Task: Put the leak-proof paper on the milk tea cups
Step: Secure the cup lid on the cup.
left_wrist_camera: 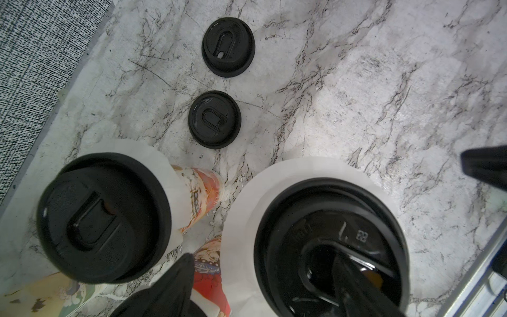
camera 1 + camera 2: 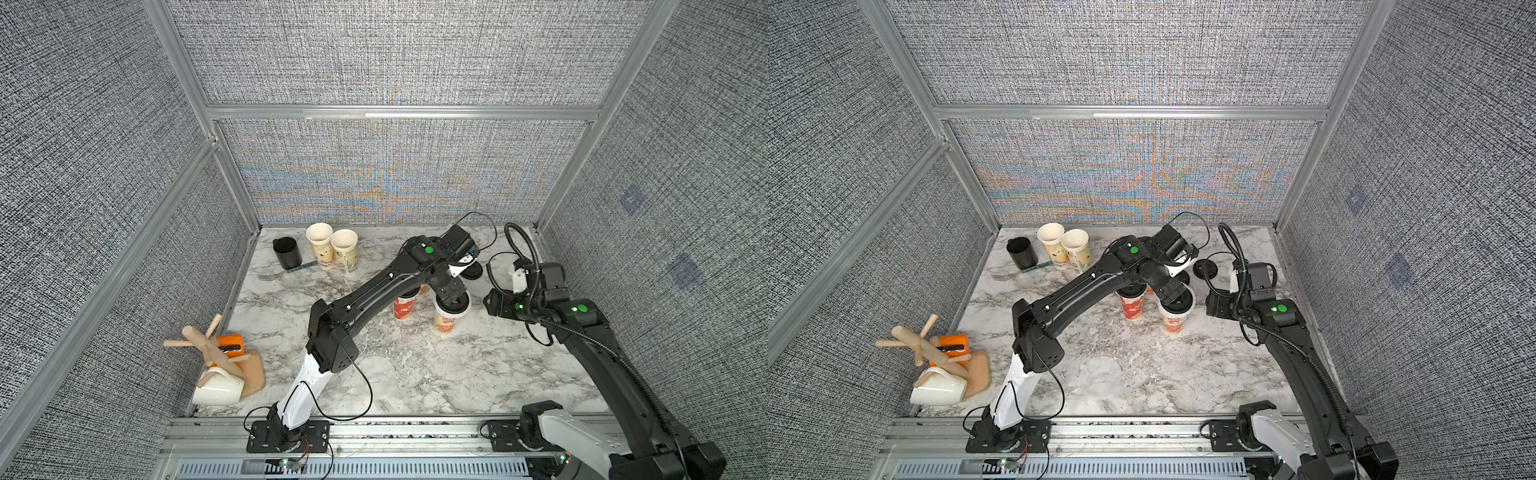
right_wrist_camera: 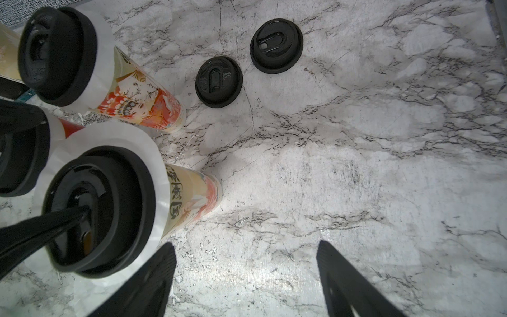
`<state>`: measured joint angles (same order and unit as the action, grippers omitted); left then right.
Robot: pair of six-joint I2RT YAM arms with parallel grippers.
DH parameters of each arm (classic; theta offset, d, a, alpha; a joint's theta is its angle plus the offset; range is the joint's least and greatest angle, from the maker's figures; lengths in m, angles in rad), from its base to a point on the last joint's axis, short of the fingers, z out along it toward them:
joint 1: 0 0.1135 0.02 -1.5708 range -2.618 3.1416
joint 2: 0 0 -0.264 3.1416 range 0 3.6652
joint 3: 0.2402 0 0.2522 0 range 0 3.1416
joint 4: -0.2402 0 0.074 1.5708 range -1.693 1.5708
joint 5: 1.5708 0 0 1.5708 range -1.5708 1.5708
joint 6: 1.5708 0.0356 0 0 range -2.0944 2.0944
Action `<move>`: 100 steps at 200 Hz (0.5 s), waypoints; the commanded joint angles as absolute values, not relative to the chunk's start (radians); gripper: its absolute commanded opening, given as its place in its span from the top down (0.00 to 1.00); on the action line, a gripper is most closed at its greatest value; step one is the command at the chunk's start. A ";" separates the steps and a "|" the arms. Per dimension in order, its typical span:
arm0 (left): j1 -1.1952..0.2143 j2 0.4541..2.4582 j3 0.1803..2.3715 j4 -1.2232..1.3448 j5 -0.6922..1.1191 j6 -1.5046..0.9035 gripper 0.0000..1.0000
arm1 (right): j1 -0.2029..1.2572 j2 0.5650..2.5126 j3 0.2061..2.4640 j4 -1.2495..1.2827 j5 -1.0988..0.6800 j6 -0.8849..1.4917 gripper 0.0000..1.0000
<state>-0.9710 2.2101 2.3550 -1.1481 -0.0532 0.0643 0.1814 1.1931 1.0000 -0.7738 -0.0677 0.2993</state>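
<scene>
The left gripper (image 1: 262,259) stands wide over a lidded milk tea cup (image 3: 192,197); leak-proof paper (image 1: 247,197) sits under its black lid (image 1: 329,219); the right gripper (image 3: 245,247) gapes above the marble table (image 3: 356,164), holding nothing.

Three capped cups (image 2: 1174,322) clustered mid-table — bare marble (image 2: 1204,374) toward robot; two loose lids (image 2: 1206,269) behind.

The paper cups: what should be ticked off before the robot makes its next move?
1. Three capped cups show paper collars under black lids: ok.
2. Two back cups have paper: not ok, both open.
3. Spare sheet flat on the table: ok.
4. Two loose lids lying in plain sight: ok.
5. Left jaws free of the front cup's lid: cannot tell.
6. Right jaws open and empty: ok.
</scene>
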 commanded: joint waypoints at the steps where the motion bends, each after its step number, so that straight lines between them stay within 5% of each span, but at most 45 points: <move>1: -0.971 2.199 2.327 -1.173 -0.094 0.060 0.19 | 0.182 1.204 1.007 -0.748 -0.088 0.287 0.17; 100: -0.973 2.171 2.243 -1.223 -0.161 0.014 0.19 | 0.255 1.283 1.044 -0.699 -0.130 0.314 0.18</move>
<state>-0.9741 2.1719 2.2757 -1.1110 -0.1074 0.0116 0.2333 1.2606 1.0267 -0.7532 -0.1184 0.2962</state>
